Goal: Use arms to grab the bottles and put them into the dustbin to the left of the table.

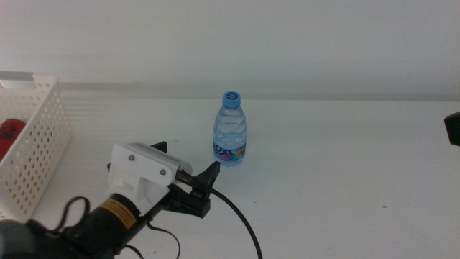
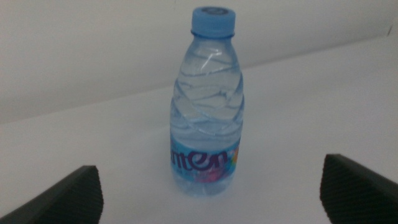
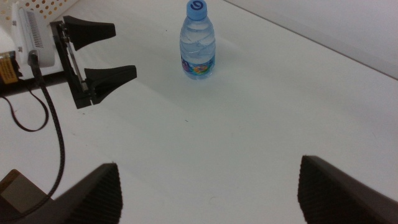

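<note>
1. Nearest the middle camera, the left gripper [image 1: 203, 181] comes in from the lower left over the table [image 1: 345, 180]. The black wrist behind its white blocky housing carries a yellow label, and a black cable [image 1: 241, 219] trails from the housing across the tabletop.
2. The left gripper's black pointed fingers [image 3: 102, 30] are spread wide apart with nothing between them; in the right wrist view they stand clearly separated, tips aimed toward the bottle.
3. Just beyond those fingertips stands the small clear water bottle [image 1: 231, 131], upright on the table, with a blue cap [image 2: 213, 18] and a colourful label band near its base. It is near the gripper but not touching it.
4. In the left wrist view the bottle stands centred between the two jaws, ahead of them, with open table on either side.
5. The right gripper [image 3: 211, 186] hovers well apart from the bottle, jaws wide open and empty; only a dark sliver [image 1: 453, 128] of that arm shows at the right edge of the middle view.
6. At the far left sits the white perforated dustbin [image 1: 36, 155]. Something red [image 1: 10, 137] shows inside it, partly hidden by the wall.
</note>
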Tool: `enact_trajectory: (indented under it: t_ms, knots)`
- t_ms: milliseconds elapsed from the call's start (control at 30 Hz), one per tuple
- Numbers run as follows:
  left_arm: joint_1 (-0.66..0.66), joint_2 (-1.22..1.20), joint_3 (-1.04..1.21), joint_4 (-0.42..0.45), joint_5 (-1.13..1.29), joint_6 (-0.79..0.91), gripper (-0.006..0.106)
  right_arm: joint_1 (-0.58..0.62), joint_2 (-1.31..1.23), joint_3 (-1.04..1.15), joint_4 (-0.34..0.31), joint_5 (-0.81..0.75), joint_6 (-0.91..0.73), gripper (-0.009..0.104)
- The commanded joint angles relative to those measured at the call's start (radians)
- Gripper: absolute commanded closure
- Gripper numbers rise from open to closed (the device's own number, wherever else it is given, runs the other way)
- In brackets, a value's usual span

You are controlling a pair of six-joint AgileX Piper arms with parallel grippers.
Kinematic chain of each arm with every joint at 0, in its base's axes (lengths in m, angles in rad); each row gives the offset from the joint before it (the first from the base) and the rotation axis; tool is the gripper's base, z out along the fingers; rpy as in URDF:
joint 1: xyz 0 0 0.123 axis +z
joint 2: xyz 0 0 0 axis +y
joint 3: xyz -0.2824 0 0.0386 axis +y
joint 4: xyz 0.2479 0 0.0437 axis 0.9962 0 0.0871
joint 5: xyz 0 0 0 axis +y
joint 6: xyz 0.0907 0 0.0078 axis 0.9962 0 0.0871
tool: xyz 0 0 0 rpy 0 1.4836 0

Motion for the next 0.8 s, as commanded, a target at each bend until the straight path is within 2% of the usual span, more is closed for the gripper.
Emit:
enact_trajectory:
  t_ms: [0,200,533,767]
  knots:
    - [0.002,0.059,-0.010,-0.003,-0.127,-0.043,0.007,0.004,-0.002,-0.005,-0.006,-0.005,0.001,0.019]
    - [0.000,0.143,-0.095,0.014,-0.094,-0.048,0.007,0.004,-0.002,-0.005,-0.006,-0.005,0.001,0.019]
    - [0.000,0.163,-0.259,0.056,0.122,-0.048,0.007,0.004,-0.002,-0.005,-0.006,-0.005,0.001,0.019]
    - [0.000,0.185,-0.316,0.066,0.166,-0.048,0.007,0.004,-0.002,-0.005,-0.006,-0.005,0.001,0.019]
